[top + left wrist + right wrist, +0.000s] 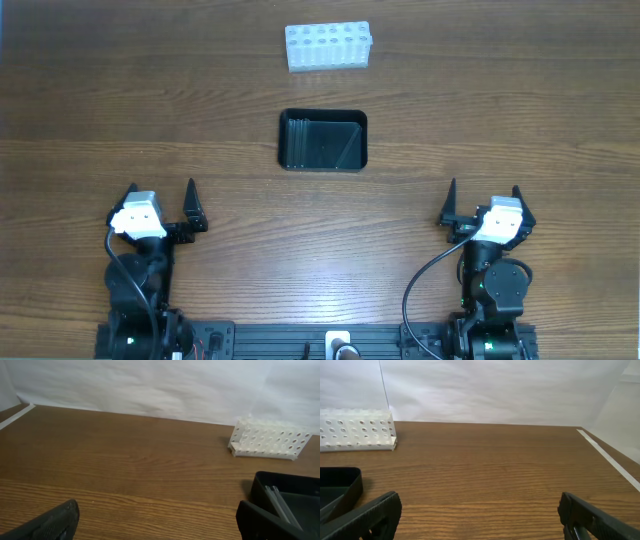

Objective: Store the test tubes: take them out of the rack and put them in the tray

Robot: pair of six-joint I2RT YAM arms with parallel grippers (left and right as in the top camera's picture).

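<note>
The white rack [328,47] stood at the far side of the surface [150,100]. The black tray [287,140] sat between it and the 2 arms, well apart from both. A few clear test tubes [276,501] appeared to lie in the tray already. Whether any were left in the rack could not be told.

The left jaws and the right jaws were both spread wide and held nothing, near their bases.

Judged risks:
- The rack looked light, so a tube pulled at an angle could drag or tip it.
- Clear tubes against white plastic are hard to aim at, and a poor pinch could drop 1.
- A reach to the rack passes over the tray and could knock it.

No brand, label or writing was readable.
</note>
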